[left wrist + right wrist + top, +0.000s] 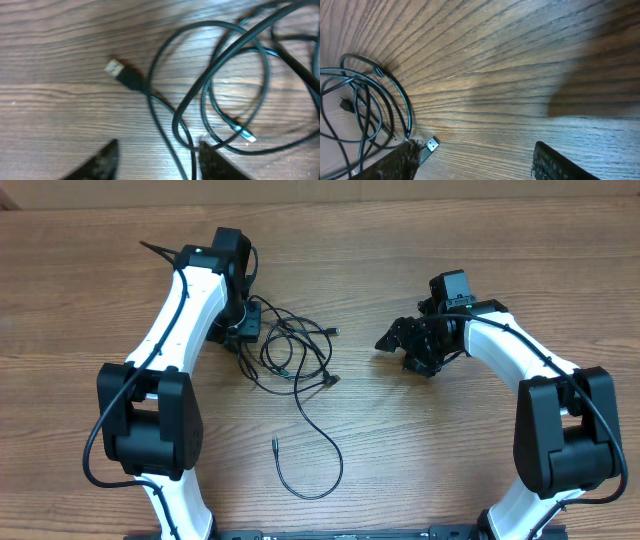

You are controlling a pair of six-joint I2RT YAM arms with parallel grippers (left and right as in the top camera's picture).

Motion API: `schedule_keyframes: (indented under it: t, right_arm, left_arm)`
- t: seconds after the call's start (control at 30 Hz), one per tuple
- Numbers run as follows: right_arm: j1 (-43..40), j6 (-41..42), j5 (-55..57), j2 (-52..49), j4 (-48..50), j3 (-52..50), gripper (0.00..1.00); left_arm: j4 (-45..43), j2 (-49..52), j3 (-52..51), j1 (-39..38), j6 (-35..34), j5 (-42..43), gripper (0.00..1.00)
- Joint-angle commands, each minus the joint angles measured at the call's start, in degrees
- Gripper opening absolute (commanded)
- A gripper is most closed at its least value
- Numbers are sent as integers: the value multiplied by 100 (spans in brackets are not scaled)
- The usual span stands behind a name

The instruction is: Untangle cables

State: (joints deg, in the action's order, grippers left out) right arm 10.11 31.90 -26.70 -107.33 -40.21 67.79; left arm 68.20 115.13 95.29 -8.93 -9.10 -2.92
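Observation:
The cables (296,348) lie as a tangle of thin black loops at the table's middle, and one long strand (322,442) trails toward the front. My left gripper (243,332) sits at the tangle's left edge. Seen from the left wrist, that gripper (157,161) is open, with two cable strands (186,142) running between its fingers close to the right finger (215,162). A USB plug (116,67) and a small silver-tipped plug (247,135) lie ahead. My right gripper (398,350) stands open to the right of the tangle. In the right wrist view, this gripper (477,161) holds nothing, and a USB plug (431,146) lies beside its left finger (395,162).
Bare wooden tabletop (450,450) surrounds the tangle. The trailing strand ends in a small plug (274,445) near the front. Both arm bases stand at the front corners.

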Motion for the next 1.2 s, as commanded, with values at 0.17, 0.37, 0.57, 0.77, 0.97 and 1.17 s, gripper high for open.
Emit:
schedule_keyframes:
  t: [0.17,0.37,0.57,0.77,0.97,1.17]
  right_arm:
    - [-37,-24,868,-17,-157,79,71]
    - [-37,-22,1862,-17,-439,79,72]
    - [-35,-24,2031,-17,-603,79,80]
    - [61,-26,1541,-17,-601,79,82]
    - [341,-22,1502,-17,-411,79,84]
    - [629,-20,1506,-17,-61,79,94]
  left_arm:
    - [81,37,44,282,-339,-236,88]
    - [120,24,44,553,-511,-122,87]
    - [17,-68,46,1060,-415,1082,88]
    - [-70,-90,46,1613,885,4103,88]
    - [68,-90,44,1700,1340,4881,86]
    - [74,-90,44,1237,855,3388,72]
